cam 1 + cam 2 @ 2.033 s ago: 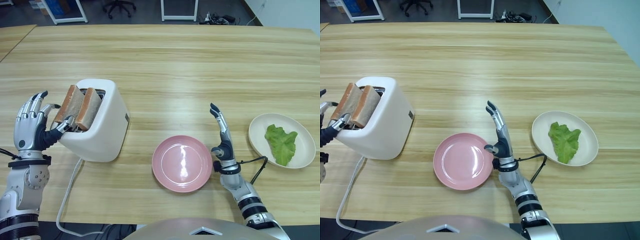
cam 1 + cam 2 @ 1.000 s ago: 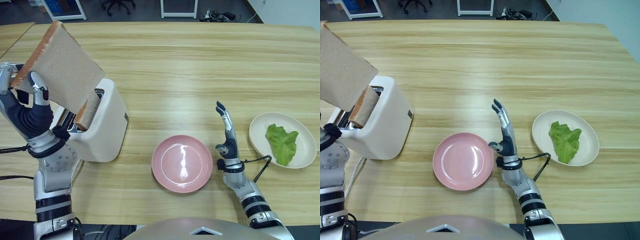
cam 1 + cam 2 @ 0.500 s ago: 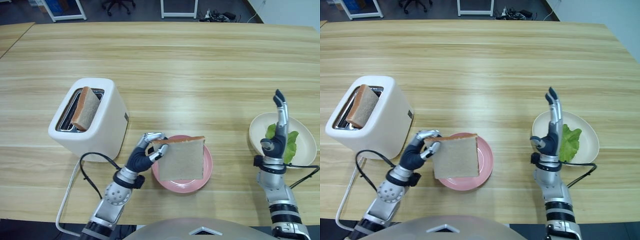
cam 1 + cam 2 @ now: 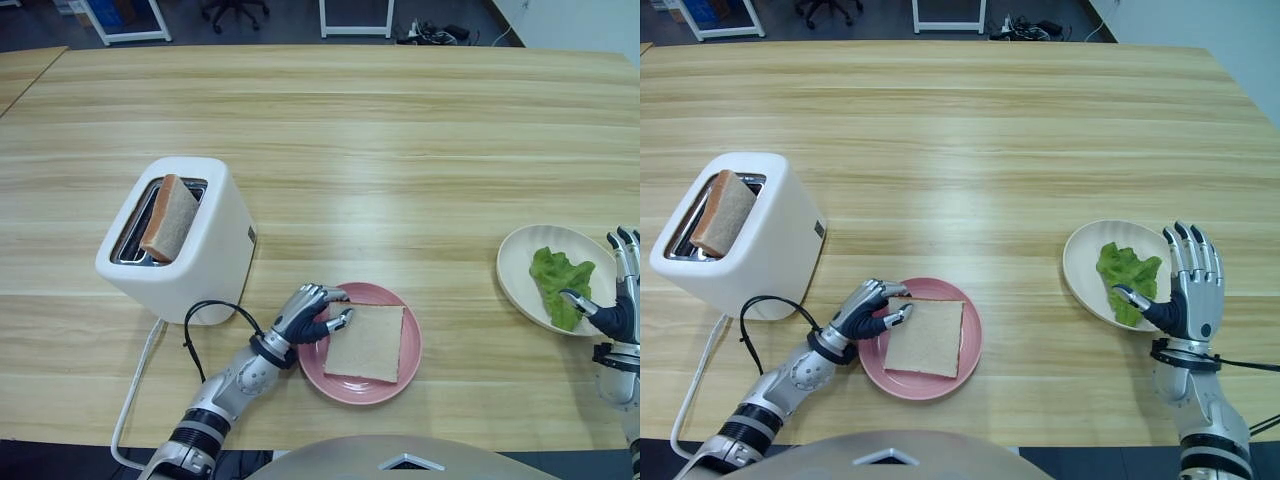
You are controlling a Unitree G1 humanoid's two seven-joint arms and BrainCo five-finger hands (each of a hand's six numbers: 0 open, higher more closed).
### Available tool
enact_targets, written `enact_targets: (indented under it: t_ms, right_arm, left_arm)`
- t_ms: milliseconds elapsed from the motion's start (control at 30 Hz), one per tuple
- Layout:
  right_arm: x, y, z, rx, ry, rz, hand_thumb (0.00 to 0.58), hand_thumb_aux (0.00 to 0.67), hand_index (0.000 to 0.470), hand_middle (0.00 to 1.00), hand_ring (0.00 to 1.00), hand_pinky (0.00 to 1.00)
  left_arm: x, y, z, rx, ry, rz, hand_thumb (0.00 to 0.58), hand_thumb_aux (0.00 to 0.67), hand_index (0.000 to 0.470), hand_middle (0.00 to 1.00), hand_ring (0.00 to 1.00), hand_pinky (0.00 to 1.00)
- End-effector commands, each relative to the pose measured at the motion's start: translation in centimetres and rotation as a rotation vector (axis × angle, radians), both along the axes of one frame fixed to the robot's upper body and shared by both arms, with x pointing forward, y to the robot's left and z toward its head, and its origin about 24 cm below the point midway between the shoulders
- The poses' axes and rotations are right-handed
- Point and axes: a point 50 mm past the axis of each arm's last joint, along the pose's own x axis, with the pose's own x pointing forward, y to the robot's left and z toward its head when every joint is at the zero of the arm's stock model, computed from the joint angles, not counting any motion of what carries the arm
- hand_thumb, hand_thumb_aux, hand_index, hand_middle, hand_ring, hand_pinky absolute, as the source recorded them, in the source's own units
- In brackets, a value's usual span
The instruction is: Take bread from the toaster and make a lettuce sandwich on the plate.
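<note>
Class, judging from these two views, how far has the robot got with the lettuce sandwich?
Done: one bread slice lies flat on the pink plate. In hand: left hand at that slice's edge, right hand open beside the lettuce in the cream dish. Left: lettuce onto the slice, then the second slice, standing in the toaster, on top.

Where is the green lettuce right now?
At the right of both views, the lettuce lies in the cream dish, right of the pink plate, with the right hand beside it.
</note>
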Motion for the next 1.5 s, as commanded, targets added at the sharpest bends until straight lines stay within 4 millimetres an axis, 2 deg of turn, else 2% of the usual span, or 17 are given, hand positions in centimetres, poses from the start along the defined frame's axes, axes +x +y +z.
enact_targets:
  t_ms: [33,133,167,200,500,533,567,600,633,667,700,733,867,1133,1200,1333,1500]
  right_arm:
    - [0.5,-1.3,-0.5,-0.102,0.129,-0.079,0.0,0.0,0.0,0.0,0.0,0.0]
    - [1.0,-1.6,-0.7,-0.144,0.212,-0.103,0.0,0.0,0.0,0.0,0.0,0.0]
    - [1.2,-1.7,-0.8,-0.155,0.251,-0.107,0.0,0.0,0.0,0.0,0.0,0.0]
    - [1.3,-1.7,-1.1,-0.16,0.285,-0.109,0.0,0.0,0.0,0.0,0.0,0.0]
    - [2.6,-1.2,-1.8,-0.195,0.477,-0.062,0.0,0.0,0.0,0.0,0.0,0.0]
    - [2.5,-1.3,-1.9,-0.193,0.494,-0.062,0.251,0.166,0.116,0.0,0.0,0.0]
    - [2.4,-1.4,-1.9,-0.191,0.508,-0.062,0.403,0.3,0.21,0.0,0.0,0.0]
    - [2.3,-1.4,-1.9,-0.191,0.513,-0.062,0.46,0.365,0.256,0.0,0.0,0.0]
    - [2.2,-1.5,-1.9,-0.191,0.517,-0.063,0.536,0.486,0.341,0.0,0.0,0.0]
    - [2.2,-1.5,-1.9,-0.192,0.516,-0.063,0.568,0.575,0.404,0.0,0.0,0.0]
    - [2.2,-1.5,-1.8,-0.192,0.514,-0.064,0.58,0.662,0.464,0.0,0.0,0.0]
    - [2.2,-1.6,-1.8,-0.189,0.514,-0.063,0.58,0.67,0.47,0.0,0.0,0.0]
    - [2.3,-1.5,-1.3,-0.188,0.48,-0.055,0.58,0.67,0.47,0.0,0.0,0.0]
    - [3.3,0.5,0.5,-0.24,0.262,0.032,0.58,0.67,0.47,0.0,0.0,0.0]
    - [3.5,2.2,1.7,-0.241,0.141,0.098,0.58,0.67,0.47,0.0,0.0,0.0]
    - [3.7,6.7,3.8,-0.174,-0.034,0.263,0.58,0.67,0.47,0.0,0.0,0.0]
    - [3.8,12.1,4.3,-0.077,-0.114,0.503,0.58,0.67,0.47,0.0,0.0,0.0]
  left_arm:
    - [-0.2,1.0,0.4,0.084,-0.064,0.048,0.53,0.473,0.332,0.0,0.0,0.0]
    - [-0.2,1.1,1.2,0.101,-0.125,0.075,0.31,0.213,0.149,0.0,0.0,0.0]
    - [-0.3,1.2,1.5,0.104,-0.145,0.085,0.124,0.076,0.053,0.0,0.0,0.0]
    - [-0.3,1.2,1.8,0.108,-0.164,0.093,0.0,0.0,0.0,0.0,0.0,0.0]
    - [-1.4,0.9,4.9,0.062,-0.301,0.112,0.0,0.0,0.0,0.0,0.0,0.0]
    - [-1.5,0.9,4.9,0.061,-0.301,0.112,0.0,0.0,0.0,0.0,0.0,0.0]
    - [-1.5,1.0,5.0,0.06,-0.301,0.113,0.0,0.0,0.0,0.0,0.0,0.0]
    - [-1.6,1.1,5.0,0.061,-0.301,0.116,0.0,0.0,0.0,0.0,0.0,0.0]
    - [-1.7,1.2,5.1,0.061,-0.302,0.122,0.0,0.0,0.0,0.0,0.0,0.0]
    - [-1.7,1.4,5.1,0.062,-0.303,0.128,0.0,0.0,0.0,0.0,0.0,0.0]
    - [-1.8,1.5,5.1,0.063,-0.303,0.133,0.0,0.0,0.0,0.0,0.0,0.0]
    - [-1.8,1.6,5.1,0.064,-0.302,0.138,0.0,0.0,0.0,0.0,0.0,0.0]
    - [-2.0,2.1,5.1,0.065,-0.297,0.167,0.075,0.045,0.031,0.0,0.0,0.0]
    - [-1.9,3.3,5.2,0.051,-0.311,0.246,0.148,0.092,0.065,0.0,0.0,0.0]
    - [-2.0,3.5,5.4,0.03,-0.334,0.265,0.152,0.095,0.066,0.0,0.0,0.0]
    - [-2.1,4.3,6.1,-0.02,-0.386,0.319,0.112,0.068,0.048,0.0,0.0,0.0]
    - [-2.1,4.6,6.2,-0.035,-0.413,0.339,0.108,0.066,0.046,0.0,0.0,0.0]
